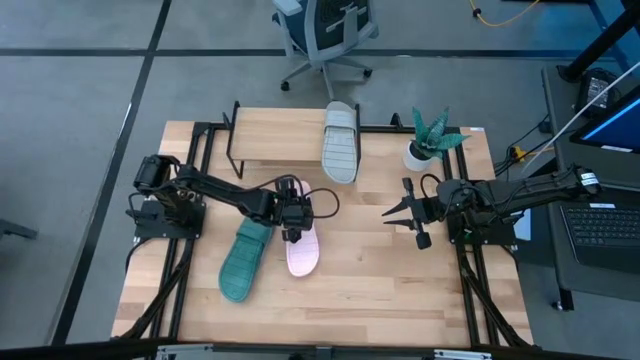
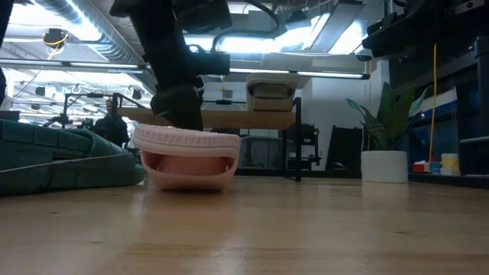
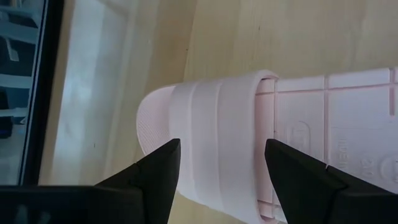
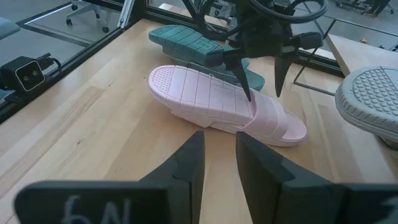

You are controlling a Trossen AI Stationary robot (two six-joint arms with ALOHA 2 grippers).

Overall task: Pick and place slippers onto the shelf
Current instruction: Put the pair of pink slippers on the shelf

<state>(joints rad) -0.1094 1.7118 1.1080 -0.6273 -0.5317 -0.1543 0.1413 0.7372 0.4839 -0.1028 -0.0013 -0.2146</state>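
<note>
High view: three slippers are showing, one of each colour. The grey slipper [image 1: 340, 141] is lying sole-up on the shelf [image 1: 275, 137], its toe overhanging the plank's front edge. The teal slipper [image 1: 245, 260] and the pink slipper [image 1: 303, 249] are lying side by side on the table [image 1: 380, 290], soles up. The left gripper [image 1: 292, 222] is hanging directly over the pink slipper's strap end. The right gripper [image 1: 408, 216] is waiting well apart, near a potted plant [image 1: 430, 140]. An office chair [image 1: 325, 35] is standing beyond the table.

Low view: only this view is showing the pink slipper [image 2: 187, 156] from the end, a hollow arch of smooth foam under a ribbed sole. The teal slipper [image 2: 65, 159] is lying just beside it; the grey slipper [image 2: 271, 90] is sitting on the shelf [image 2: 229, 117] on thin black legs. A person [image 2: 113, 126] is showing far behind.

Left wrist view: the two dark fingers [image 3: 158, 177] are standing wide apart, straddling the pink slipper's [image 3: 217, 137] wide strap, gripping nothing.

Right wrist view: the right gripper's [image 4: 219, 163] fingers are standing partly apart with nothing between them. Beyond, the left gripper [image 4: 261, 74] is pointing down over the pink slipper [image 4: 217, 102], whose sole is grooved crosswise; the teal slipper [image 4: 193, 43] is lying behind, the grey slipper's [image 4: 370, 93] dotted sole to one side.
</note>
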